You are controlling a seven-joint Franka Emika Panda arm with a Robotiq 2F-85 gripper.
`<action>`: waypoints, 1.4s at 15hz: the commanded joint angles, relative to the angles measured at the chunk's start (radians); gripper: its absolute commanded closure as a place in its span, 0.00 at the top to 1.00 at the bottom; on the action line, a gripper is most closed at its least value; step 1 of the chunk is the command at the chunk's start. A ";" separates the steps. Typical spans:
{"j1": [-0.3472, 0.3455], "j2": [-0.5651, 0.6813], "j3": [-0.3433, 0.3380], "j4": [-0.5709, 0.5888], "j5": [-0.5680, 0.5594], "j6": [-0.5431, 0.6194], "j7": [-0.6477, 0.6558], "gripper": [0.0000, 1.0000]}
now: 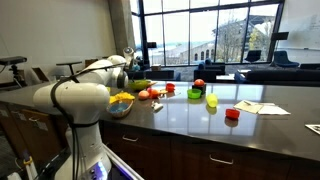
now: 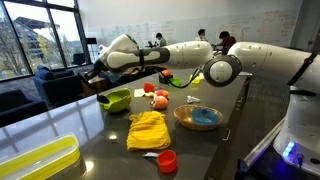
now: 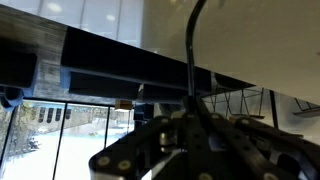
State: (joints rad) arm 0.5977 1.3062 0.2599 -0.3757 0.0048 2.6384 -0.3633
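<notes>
Green bowl (image 2: pixel 117 99) sits on the dark counter (image 2: pixel 95 140), and I see the gripper (image 2: pixel 97 74) hanging well up and off to its window side, clear of its rim. The claw is almost shut. A yellow cloth (image 2: pixel 148 130) lies nearby, beside a wicker basket (image 2: pixel 198 118).

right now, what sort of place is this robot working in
Most likely an office or campus lounge, not a home: a long dark counter, floor-to-ceiling windows facing other buildings, and dark armchairs by the glass.
</notes>
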 commanded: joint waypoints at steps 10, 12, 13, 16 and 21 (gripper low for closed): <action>-0.015 0.001 -0.220 0.012 -0.070 -0.004 0.330 0.01; -0.014 0.006 -0.252 0.014 -0.088 -0.014 0.390 0.01; -0.013 0.010 -0.263 0.019 -0.094 -0.017 0.413 0.01; -0.009 0.027 -0.243 0.033 -0.086 0.013 0.397 0.01; 0.004 0.032 -0.251 0.022 -0.081 -0.051 0.459 0.01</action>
State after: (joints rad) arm 0.5960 1.3233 0.0194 -0.3741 -0.0748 2.6261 0.0434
